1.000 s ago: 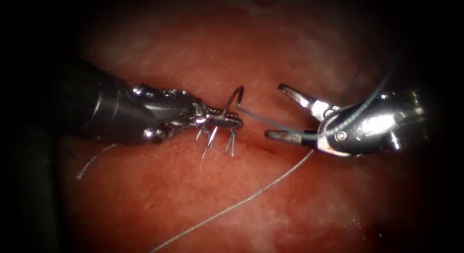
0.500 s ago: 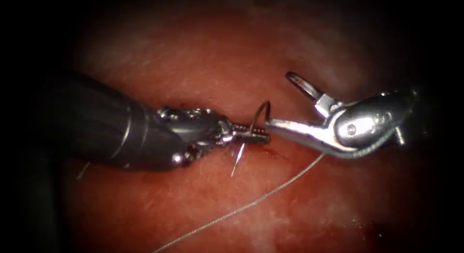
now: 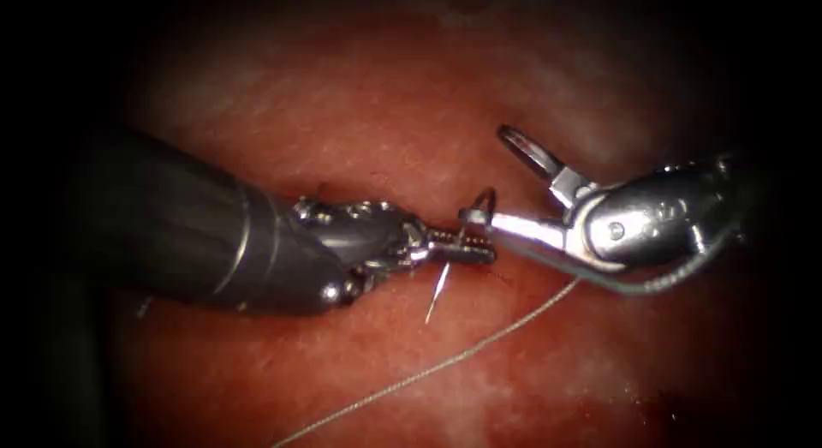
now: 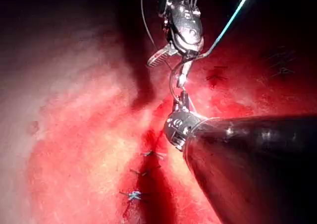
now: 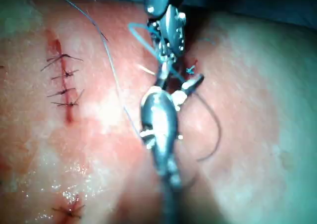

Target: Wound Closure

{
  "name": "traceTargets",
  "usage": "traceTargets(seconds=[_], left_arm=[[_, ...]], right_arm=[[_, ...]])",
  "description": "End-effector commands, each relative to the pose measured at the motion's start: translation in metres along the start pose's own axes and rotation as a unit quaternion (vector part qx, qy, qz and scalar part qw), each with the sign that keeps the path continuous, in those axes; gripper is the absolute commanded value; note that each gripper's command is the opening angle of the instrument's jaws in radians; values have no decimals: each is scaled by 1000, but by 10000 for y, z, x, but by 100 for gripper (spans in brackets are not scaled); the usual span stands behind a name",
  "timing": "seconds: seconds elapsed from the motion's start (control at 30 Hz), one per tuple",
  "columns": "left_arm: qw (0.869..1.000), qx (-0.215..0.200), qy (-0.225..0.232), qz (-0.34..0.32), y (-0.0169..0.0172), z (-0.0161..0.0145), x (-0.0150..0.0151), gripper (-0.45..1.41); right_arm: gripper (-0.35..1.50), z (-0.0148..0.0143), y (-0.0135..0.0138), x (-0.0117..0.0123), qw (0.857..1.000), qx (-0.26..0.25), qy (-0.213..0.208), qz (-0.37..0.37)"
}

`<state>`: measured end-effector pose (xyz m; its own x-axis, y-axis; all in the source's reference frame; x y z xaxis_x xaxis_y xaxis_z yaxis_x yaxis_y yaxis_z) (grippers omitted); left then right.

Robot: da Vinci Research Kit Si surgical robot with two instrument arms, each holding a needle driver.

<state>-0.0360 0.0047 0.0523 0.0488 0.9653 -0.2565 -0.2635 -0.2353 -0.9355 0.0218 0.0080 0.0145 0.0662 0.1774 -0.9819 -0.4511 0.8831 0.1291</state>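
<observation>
Where half a second ago more of the needle's arc stood above the left tool, less of it shows now, and the right tool, jaws spread, has its lower jaw against it. The left tool is clenched on the needle low on its curve, above the cut. The tissue is red and wet; thread trails across it. Whether the needle's point enters tissue is hidden.
</observation>
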Motion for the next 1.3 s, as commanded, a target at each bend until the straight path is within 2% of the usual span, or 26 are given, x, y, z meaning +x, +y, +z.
traceTargets(seconds=[0.03,0.2,0.27,0.3,0.33,0.37,0.73,0.8,0.83,0.87,0.9,0.93,1.0,1.13,1.2,1.3], left_arm=[[1000,-1,-2,-1,0,5,-13,-45],[1000,-6,-4,0,4,9,-14,-45],[1000,-8,-4,0,4,9,-14,-45],[1000,-9,-5,0,3,9,-14,-45],[1000,-10,-5,0,3,8,-14,-45],[1000,-10,-6,0,3,8,-14,-45],[1000,-7,-4,-5,7,7,-10,-45],[999,-2,4,32,8,8,-7,-5],[992,8,16,123,7,9,-5,15],[980,26,30,196,6,10,-4,22],[973,44,44,224,5,11,-3,24],[970,63,67,224,3,12,-2,32],[968,63,91,224,-1,12,-1,41],[969,48,88,227,-14,7,1,108],[972,45,85,212,-18,2,4,118],[973,40,81,211,-19,-11,7,119]], right_arm=[[83,1,-12,-6,1000,2,0,2],[78,1,-13,-6,1000,2,0,5],[59,1,-13,-6,1000,3,2,8],[44,0,-14,-6,1000,3,3,10],[14,0,-14,-7,1000,6,5,16],[-35,-2,-15,-8,1000,12,2,24],[-35,-15,-11,-13,999,20,-11,25],[-35,-16,-11,-13,1000,21,-10,20],[-35,-17,-11,-13,1000,22,-11,17],[-35,-17,-10,-14,1000,22,-11,11],[-35,-18,-10,-14,1000,24,-13,5],[-35,-18,-10,-14,1000,24,-13,2],[-35,-19,-10,-14,1000,25,-14,-1],[-35,-21,-9,-14,999,29,-17,-13],[-35,-22,-7,-15,999,32,-19,-25],[-35,-23,-4,-20,998,36,-24,-41]])
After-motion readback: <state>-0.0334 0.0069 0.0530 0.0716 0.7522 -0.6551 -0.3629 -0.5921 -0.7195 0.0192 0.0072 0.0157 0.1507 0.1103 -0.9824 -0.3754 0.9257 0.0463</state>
